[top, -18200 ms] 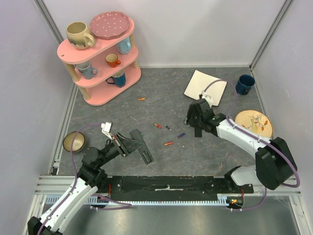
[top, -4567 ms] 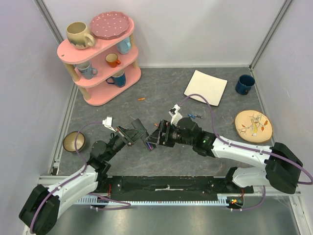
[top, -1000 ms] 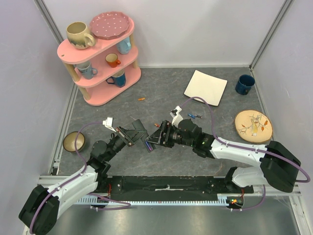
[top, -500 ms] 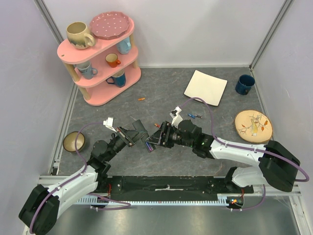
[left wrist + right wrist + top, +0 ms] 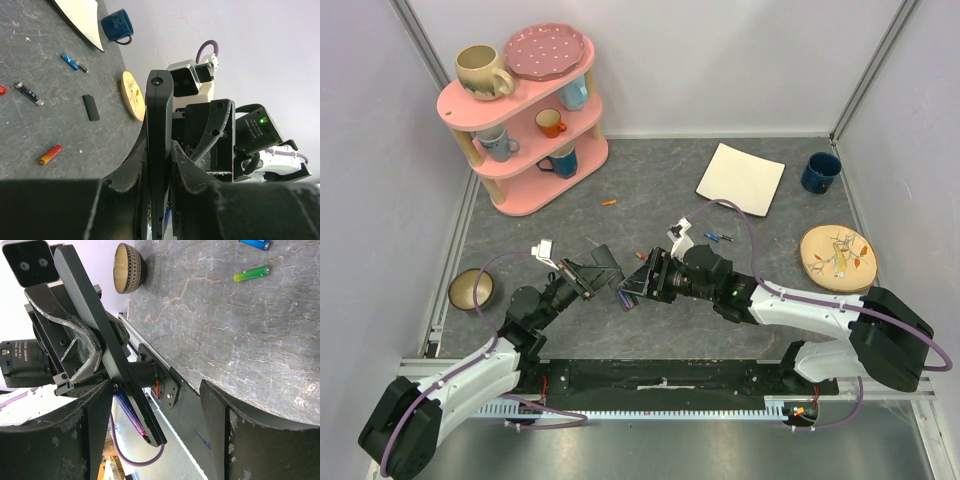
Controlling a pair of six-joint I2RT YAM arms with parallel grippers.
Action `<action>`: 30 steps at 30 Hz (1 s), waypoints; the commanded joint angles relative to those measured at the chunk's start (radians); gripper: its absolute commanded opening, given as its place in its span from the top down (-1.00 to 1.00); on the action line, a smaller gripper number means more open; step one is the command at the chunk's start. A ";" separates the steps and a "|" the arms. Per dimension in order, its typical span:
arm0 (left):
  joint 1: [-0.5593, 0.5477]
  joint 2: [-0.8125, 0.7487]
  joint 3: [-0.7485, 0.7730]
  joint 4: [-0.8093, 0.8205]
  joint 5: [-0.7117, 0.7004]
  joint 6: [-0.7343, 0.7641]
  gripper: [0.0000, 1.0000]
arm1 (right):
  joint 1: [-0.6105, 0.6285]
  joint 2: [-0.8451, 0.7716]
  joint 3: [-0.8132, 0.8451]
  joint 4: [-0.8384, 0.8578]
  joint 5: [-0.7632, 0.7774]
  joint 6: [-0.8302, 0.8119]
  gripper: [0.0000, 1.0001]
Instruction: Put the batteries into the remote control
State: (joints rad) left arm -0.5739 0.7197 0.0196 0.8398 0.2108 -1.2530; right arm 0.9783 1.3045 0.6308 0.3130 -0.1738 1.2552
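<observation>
remote control [image 5: 159, 115] raised edge-on above the grey table [image 5: 45, 125], clamped tight between the left fingers [image 5: 187, 172] near its lower half. right fingers [image 5: 222, 435] stand wide apart, one on each side of the remote's far end. a purple battery [image 5: 129, 412] lies along the remote's face beside one of those fingers; whether it sits in the recess cannot be told. the two arms meet over the middle of the table, close to its near edge.

other batteries lie loose on the table: a green-and-yellow one [image 5: 252, 273], a blue one [image 5: 71, 61], a black one [image 5: 28, 93], an orange-red one [image 5: 49, 154], and an orange one [image 5: 609, 202] in front of the pink shelf [image 5: 520, 110] of mugs. a small black cover [image 5: 90, 107] lies flat near a patterned plate [image 5: 838, 257]. a white square plate [image 5: 741, 178] and a blue mug [image 5: 820, 171] sit at the back right, a bowl [image 5: 128, 268] at the left edge.
</observation>
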 commanded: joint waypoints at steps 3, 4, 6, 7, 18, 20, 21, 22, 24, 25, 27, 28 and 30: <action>0.003 -0.016 0.014 0.114 -0.048 0.004 0.96 | 0.016 -0.007 0.029 -0.081 -0.003 -0.037 -0.58; 0.003 -0.016 0.013 0.114 -0.045 0.006 0.96 | 0.016 -0.011 0.036 -0.081 0.000 -0.037 -0.61; 0.003 -0.013 0.008 0.116 -0.044 0.007 0.96 | 0.014 -0.016 0.044 -0.087 0.000 -0.037 -0.62; 0.003 -0.009 0.005 0.114 -0.039 0.012 0.96 | 0.014 -0.017 0.052 -0.088 0.000 -0.037 -0.63; 0.003 -0.003 -0.020 0.108 -0.037 0.023 0.96 | 0.003 -0.042 0.095 -0.089 -0.020 -0.054 -0.71; 0.003 -0.002 -0.020 0.105 -0.039 0.023 0.96 | 0.003 -0.048 0.107 -0.089 -0.027 -0.066 -0.72; 0.003 0.000 -0.020 0.104 -0.036 0.024 0.96 | 0.003 -0.050 0.112 -0.084 -0.036 -0.072 -0.73; 0.003 0.000 -0.020 0.105 -0.036 0.024 0.96 | 0.003 -0.059 0.119 -0.080 -0.052 -0.079 -0.74; 0.003 0.006 -0.020 0.105 -0.036 0.026 0.96 | 0.003 -0.070 0.124 -0.075 -0.056 -0.083 -0.75; 0.003 0.007 -0.020 0.105 -0.033 0.026 0.96 | 0.002 -0.083 0.127 -0.075 -0.059 -0.089 -0.75; 0.003 0.011 -0.020 0.113 -0.033 0.024 0.96 | -0.007 -0.094 0.129 -0.084 -0.062 -0.099 -0.75; 0.003 0.015 -0.020 0.120 -0.031 0.021 0.96 | -0.013 -0.096 0.127 -0.098 -0.066 -0.108 -0.75; 0.003 0.017 -0.020 0.142 -0.015 0.014 0.96 | -0.033 -0.099 0.122 -0.115 -0.085 -0.145 -0.71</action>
State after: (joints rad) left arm -0.5735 0.7315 0.0196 0.8936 0.1913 -1.2533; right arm 0.9737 1.2339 0.7143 0.2176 -0.2176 1.1736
